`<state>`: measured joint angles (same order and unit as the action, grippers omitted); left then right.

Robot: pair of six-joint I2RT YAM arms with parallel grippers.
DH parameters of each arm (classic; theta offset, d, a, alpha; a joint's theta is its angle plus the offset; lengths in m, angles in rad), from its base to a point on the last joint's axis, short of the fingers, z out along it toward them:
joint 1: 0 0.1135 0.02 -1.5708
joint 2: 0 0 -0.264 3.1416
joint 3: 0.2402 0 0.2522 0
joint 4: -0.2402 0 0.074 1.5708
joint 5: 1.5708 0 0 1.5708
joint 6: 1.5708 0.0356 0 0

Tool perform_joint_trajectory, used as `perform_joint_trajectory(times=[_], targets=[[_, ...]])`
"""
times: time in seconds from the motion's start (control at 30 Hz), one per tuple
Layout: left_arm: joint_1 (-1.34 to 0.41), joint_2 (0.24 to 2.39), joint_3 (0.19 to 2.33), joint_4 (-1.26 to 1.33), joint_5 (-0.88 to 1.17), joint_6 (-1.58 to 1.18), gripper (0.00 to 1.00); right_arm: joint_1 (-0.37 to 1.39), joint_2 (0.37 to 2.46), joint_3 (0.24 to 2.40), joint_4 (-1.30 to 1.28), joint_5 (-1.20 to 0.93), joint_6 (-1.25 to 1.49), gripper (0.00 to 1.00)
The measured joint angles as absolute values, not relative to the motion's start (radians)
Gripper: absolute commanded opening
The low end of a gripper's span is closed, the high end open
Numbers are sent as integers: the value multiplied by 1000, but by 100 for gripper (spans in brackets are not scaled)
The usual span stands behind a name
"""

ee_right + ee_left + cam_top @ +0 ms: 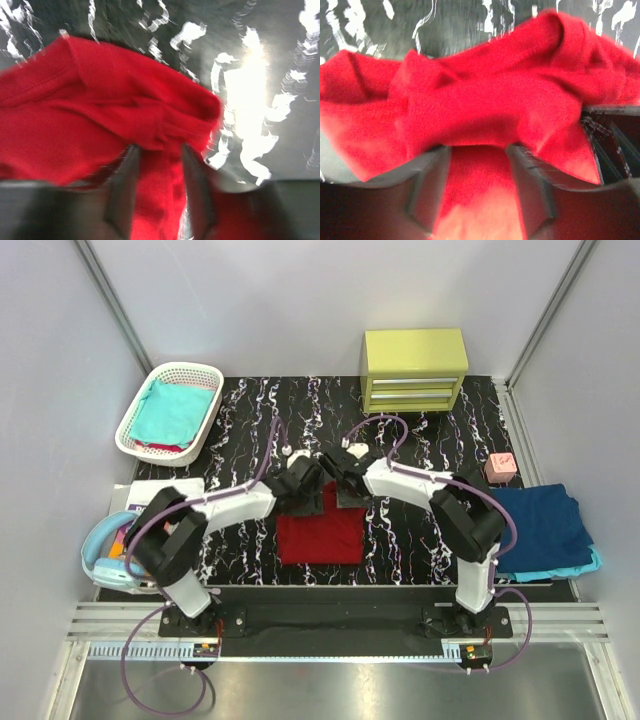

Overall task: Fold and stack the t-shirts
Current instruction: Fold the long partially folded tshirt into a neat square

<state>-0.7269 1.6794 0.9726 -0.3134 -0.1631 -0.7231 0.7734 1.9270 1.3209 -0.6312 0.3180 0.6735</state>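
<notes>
Left gripper (476, 151): jaws parted, with dark red cloth lying in the gap and both fingers uncovered in front of it; no pinch shows.
Right gripper (160, 149): jaws parted too, a bunched red fold sitting between the fingers; the view is blurred, so I cannot tell if the pads touch it.
Gripper positions: in the top view, with 12 o'clock pointing away from the arm bases, both sit low over the far edge of the cloth. The left is at 11 o'clock, the right at 1 o'clock, and they are close to each other.
Dark red t-shirt (320, 537): at the table's centre, a flat, roughly square fold; its 12 o'clock edge is rumpled under the grippers.
Table (250, 415): black with white marbling.
Navy t-shirt (540, 520): folded at 3 o'clock, by the right edge.
Light blue t-shirt (585, 564): under the navy one, only its near rim showing.
Teal t-shirt (172, 410): at 10 o'clock, lying in the basket.
White lattice basket (186, 369): in the far left corner.
Pink block (500, 466): at 2 o'clock, just beyond the navy t-shirt.
Yellow-green drawer unit (414, 368): at 1 o'clock, on the far edge.
</notes>
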Motion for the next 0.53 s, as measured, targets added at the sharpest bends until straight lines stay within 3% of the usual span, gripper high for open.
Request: perform_joint_trajectory(times=[0.03, 0.07, 0.17, 0.23, 0.27, 0.4, 0.53], targets=[[-746, 1650, 960, -331, -190, -716, 70, 783, 1907, 1313, -646, 341, 660, 69], [-764, 1615, 952, -358, -216, -710, 73, 791, 1887, 1310, -659, 355, 652, 82], [-804, 1495, 948, -435, -276, -704, 78, 814, 1787, 1325, -711, 413, 609, 100], [-809, 1399, 956, -471, -315, -702, 95, 817, 1717, 1376, -745, 461, 583, 100], [-807, 1356, 968, -489, -335, -700, 99, 817, 1688, 1411, -759, 483, 572, 100], [-802, 1272, 1056, -577, -413, -702, 99, 817, 1617, 1515, -800, 575, 555, 100], [-803, 1264, 1103, -664, -467, -715, 99, 817, 1565, 1480, -843, 619, 560, 100]])
